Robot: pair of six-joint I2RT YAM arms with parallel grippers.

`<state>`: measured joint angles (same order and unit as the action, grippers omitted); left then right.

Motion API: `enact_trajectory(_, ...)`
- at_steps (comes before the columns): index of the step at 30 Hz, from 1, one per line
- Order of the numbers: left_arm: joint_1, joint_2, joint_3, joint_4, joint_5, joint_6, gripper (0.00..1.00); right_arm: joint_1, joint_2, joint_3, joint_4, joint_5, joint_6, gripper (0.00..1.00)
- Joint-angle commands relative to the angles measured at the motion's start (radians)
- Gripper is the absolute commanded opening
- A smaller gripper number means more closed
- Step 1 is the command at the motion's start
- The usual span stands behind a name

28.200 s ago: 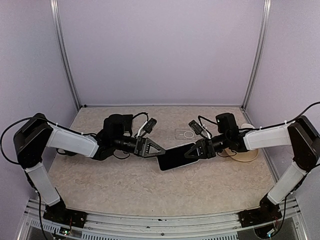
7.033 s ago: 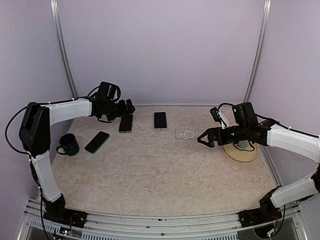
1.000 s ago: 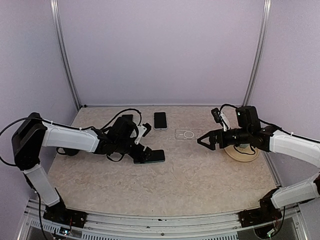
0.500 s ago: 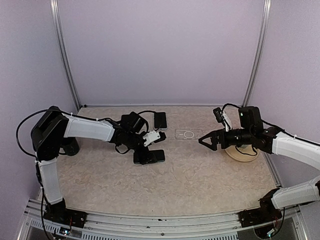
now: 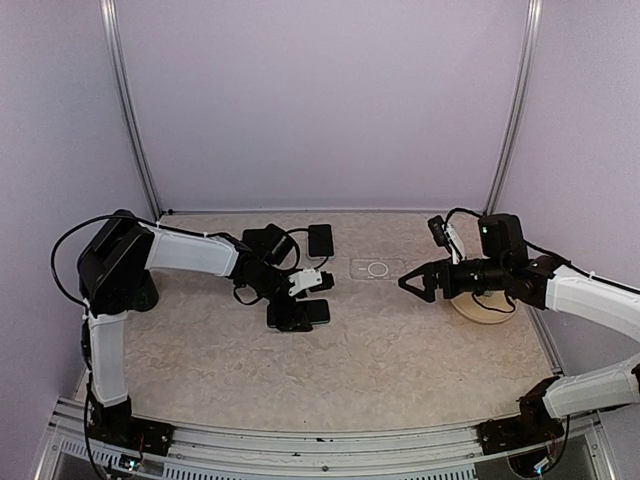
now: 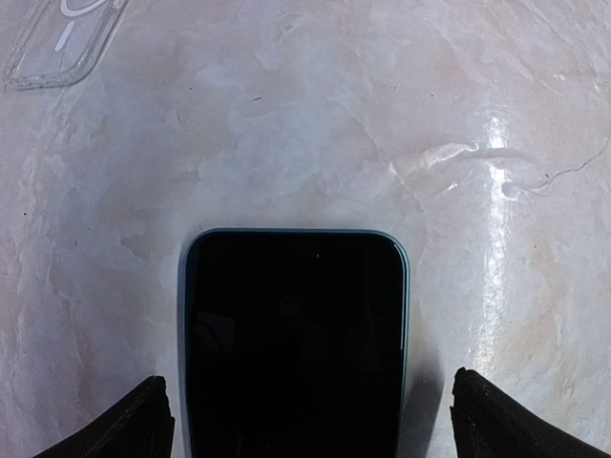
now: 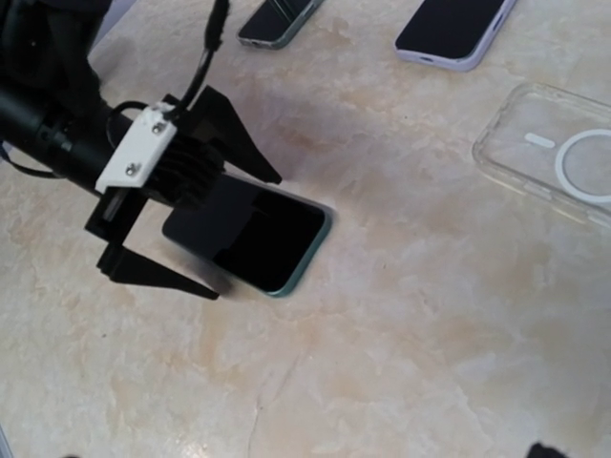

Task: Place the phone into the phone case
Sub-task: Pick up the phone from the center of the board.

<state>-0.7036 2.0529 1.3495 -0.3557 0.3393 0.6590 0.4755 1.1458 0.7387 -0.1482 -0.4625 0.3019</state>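
A black-screened phone [image 6: 296,334] with a teal edge lies flat on the marble table, left of centre [image 5: 318,311]. My left gripper [image 6: 315,429] stands open over its near end. One fingertip [image 6: 134,425] shows at each side, and there is a gap between each and the phone's edges. The clear phone case [image 5: 377,268] lies empty at the back centre, also in the right wrist view [image 7: 558,153]. My right gripper [image 5: 415,283] hovers open just right of the case, holding nothing.
A purple-edged phone [image 5: 320,239] lies near the back, and the right wrist view also shows another phone [image 7: 277,19] at its top edge. A round wooden disc [image 5: 485,308] sits at the right under my right arm. Purple walls enclose the table.
My left arm has swung its elbow toward the back and turned its gripper over the phone, which has changed place. My right gripper has moved to the right and opened.
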Motion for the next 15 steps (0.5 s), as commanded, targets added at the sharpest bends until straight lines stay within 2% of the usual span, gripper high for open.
enact_trajectory(1,0.012,0.038,0.032,-0.041,0.03,0.031,0.99,0.003,-0.014,-0.018,-0.001,0.011,0.004,1.0)
enact_trajectory(10,0.014,0.088,0.081,-0.068,0.029,0.013,0.99,0.003,-0.003,-0.016,0.005,0.008,0.007,1.0)
enact_trajectory(15,0.013,0.1,0.091,-0.085,0.038,0.012,0.94,0.003,0.013,-0.014,0.012,0.003,0.012,1.0)
